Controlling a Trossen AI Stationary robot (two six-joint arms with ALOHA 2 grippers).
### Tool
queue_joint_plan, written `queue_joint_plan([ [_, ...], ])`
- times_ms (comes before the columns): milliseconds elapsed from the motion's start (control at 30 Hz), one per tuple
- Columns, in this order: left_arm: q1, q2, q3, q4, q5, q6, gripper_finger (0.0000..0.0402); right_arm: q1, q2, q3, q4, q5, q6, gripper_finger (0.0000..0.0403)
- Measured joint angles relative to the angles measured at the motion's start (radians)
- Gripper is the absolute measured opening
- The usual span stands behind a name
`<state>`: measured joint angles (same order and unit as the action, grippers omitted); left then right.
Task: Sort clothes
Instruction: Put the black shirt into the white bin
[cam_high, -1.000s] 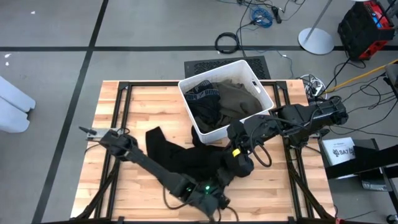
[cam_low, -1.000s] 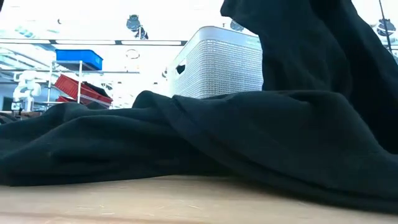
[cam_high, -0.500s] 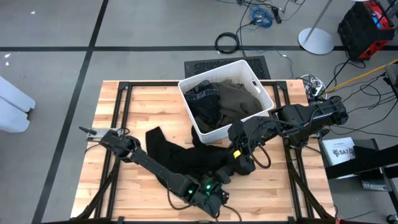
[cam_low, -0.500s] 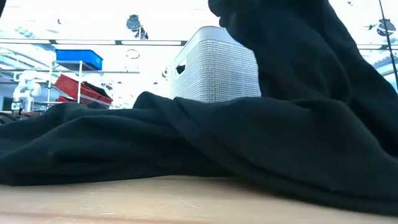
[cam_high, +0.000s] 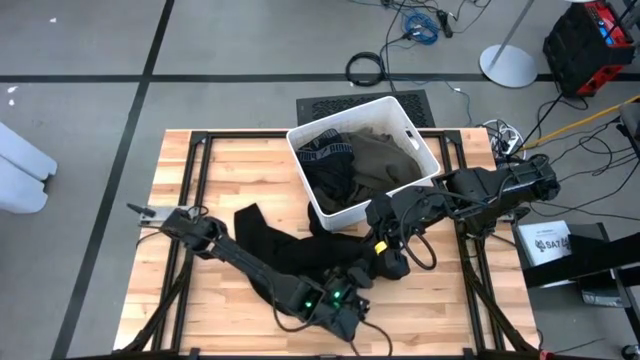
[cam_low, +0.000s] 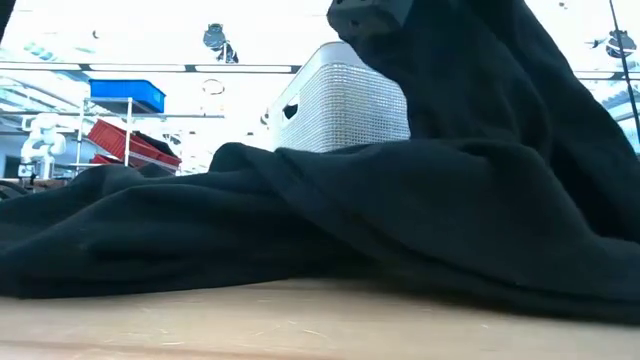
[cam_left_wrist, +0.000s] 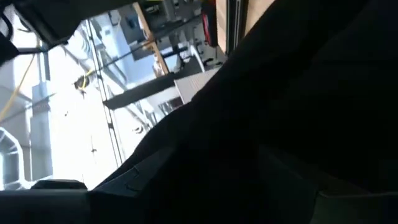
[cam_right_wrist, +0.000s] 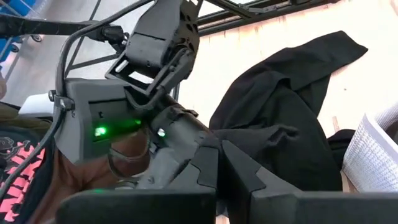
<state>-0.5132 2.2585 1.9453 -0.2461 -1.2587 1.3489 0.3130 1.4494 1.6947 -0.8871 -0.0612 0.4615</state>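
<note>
High view: overhead, straight down, whole table (cam_high: 200, 160) plus surrounding floor. Low view: table-top height, level, pressed close to the black garment (cam_low: 400, 230), white bin (cam_low: 345, 110) and room behind. Left wrist view: very close, mostly filled by black fabric, room structures beyond. Right wrist view: looks across the table at the left arm (cam_right_wrist: 155, 56). Garment and bin show in high, low and right wrist views.

- We see a black garment (cam_high: 290, 255) spread over the pale wooden table (cam_high: 190, 170) — plain, no pattern.
- The bin (cam_high: 415, 135) is white, its side finely gridded; inside lie an olive-green garment (cam_high: 385, 160) and black fabric with a white-lettered band (cam_high: 325, 150).
- Both arms are dark — green lights glow on the left one.
</note>
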Motion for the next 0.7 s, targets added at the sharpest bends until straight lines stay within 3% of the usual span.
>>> queue_joint_plan([
  [200, 0.022, 0.0, 0.0, 0.061, 0.024, -0.087, 0.0216, 0.0, 0.0, 0.0, -0.01, 0.0, -0.011, 0.0],
  [367, 0.022, 0.0, -0.001, 0.16, 0.072, -0.024, 0.0216, 0.001, 0.001, 0.0, -0.023, -0.001, -0.013, 0.0],
  [700, 0.055, 0.0, -0.001, 0.155, 0.022, -0.03, 0.0216, 0.003, 0.004, 0.0, -0.017, -0.058, -0.01, 0.0],
])
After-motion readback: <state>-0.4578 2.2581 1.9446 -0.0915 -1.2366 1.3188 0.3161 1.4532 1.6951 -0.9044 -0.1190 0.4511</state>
